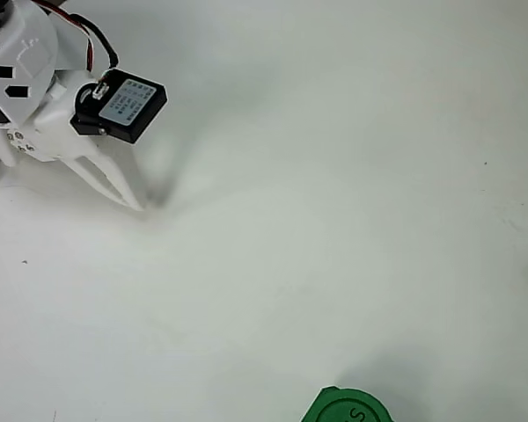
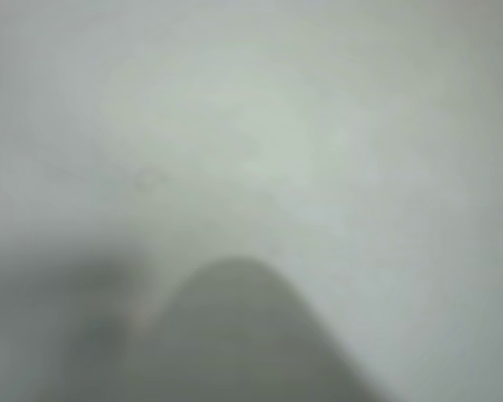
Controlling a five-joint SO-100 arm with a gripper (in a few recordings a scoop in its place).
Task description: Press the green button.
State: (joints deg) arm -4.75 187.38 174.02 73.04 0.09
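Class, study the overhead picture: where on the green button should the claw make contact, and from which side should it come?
Aim for the green button's flat top face near the embossed letter, coming straight down from above. It lies flat on the white table, partly cut off by the bottom edge. The claw sits far off at upper left.

Overhead view: claw (image 1: 136, 202) upper left, green button (image 1: 347, 407) bottom edge, well apart.

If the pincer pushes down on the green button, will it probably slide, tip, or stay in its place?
The green button looks like a low, flat disc, so it probably will not tip. Its angular rim makes rolling unlikely. The white table looks smooth, so an off-centre push might slide it.
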